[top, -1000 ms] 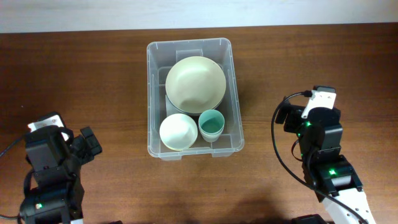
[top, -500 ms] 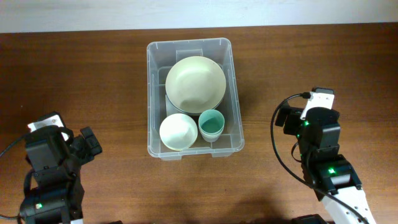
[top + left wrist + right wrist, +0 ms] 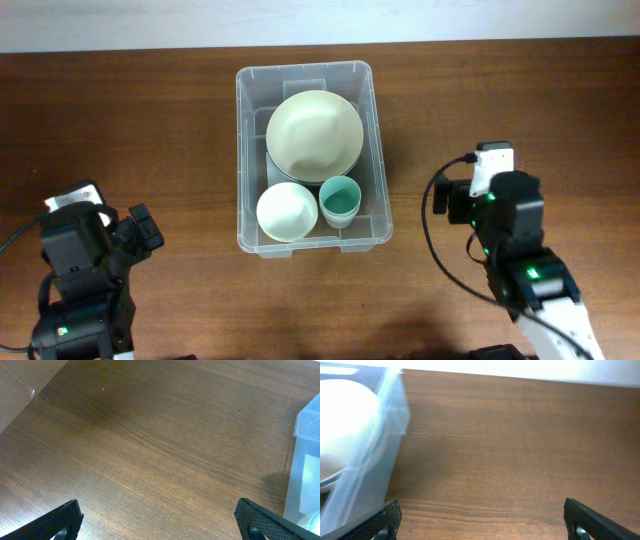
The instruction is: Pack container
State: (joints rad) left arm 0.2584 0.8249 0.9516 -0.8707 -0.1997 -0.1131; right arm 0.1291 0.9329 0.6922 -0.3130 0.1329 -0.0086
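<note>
The clear plastic container [image 3: 248, 150] stands at the table's middle. Inside lie a large cream bowl [image 3: 314, 134], a small white bowl [image 3: 286, 212] and a teal cup [image 3: 339, 199]. My left gripper [image 3: 160, 522] is open and empty over bare wood, left of the container, whose corner shows in the left wrist view [image 3: 306, 460]. My right gripper [image 3: 485, 520] is open and empty over bare wood, right of the container, whose wall shows in the right wrist view [image 3: 365, 460]. In the overhead view the left arm [image 3: 85, 250] and right arm [image 3: 505, 220] sit near the front corners.
The brown wooden table [image 3: 150, 120] ends at a pale wall along the far edge. Black cables [image 3: 435, 250] trail beside the right arm. A pale surface shows beyond the table's edge in the left wrist view [image 3: 20, 385].
The right arm has moved a little to the left, towards the container. The left arm and the container's contents have not moved.
</note>
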